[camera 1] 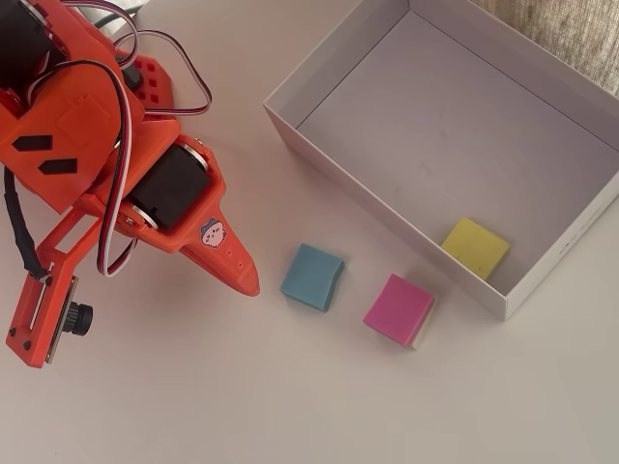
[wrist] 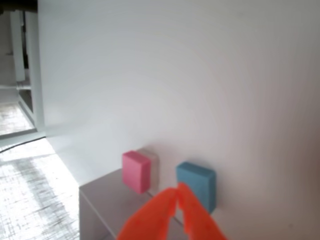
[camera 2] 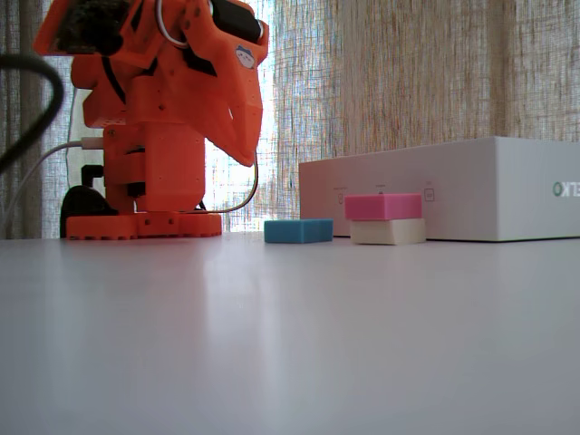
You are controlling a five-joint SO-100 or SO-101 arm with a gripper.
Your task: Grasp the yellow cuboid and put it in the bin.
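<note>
- My orange two-finger plastic gripper [wrist: 176, 189] hangs above the table with its jaws pressed tip to tip and nothing between them; in the overhead view its point [camera 1: 247, 275] sits clear of every block.
- Nearest to me, at about three o'clock from my tip in the overhead view, lies the small flat blue foam block [camera 1: 312, 275]. Beyond it, further along three o'clock, sits the pink foam block [camera 1: 397, 308], stacked on a pale cream block [camera 2: 388, 232].
- Farthest off, the small flat pale-yellow foam cuboid [camera 1: 475, 246] already rests on the floor of the large shallow white cardboard bin [camera 1: 334, 155], tucked against the near wall, towards the box's five o'clock corner.
- By my judgement the placing is done, so the risk is mostly of spoiling it. If I swing low towards three o'clock I could knock the blue block or topple the pink one off its base, or nudge the thin bin wall.
- Only the overhead view shows the yellow cuboid; from the fixed side view the bin's wall [camera 2: 453, 186] hides it, and the wrist view does not reach it.
- Only the side view shows plainly that the pink block stands on a second, cream one, which from above is a thin sliver.
- The wrist view alone shows my fingertips meeting.
</note>
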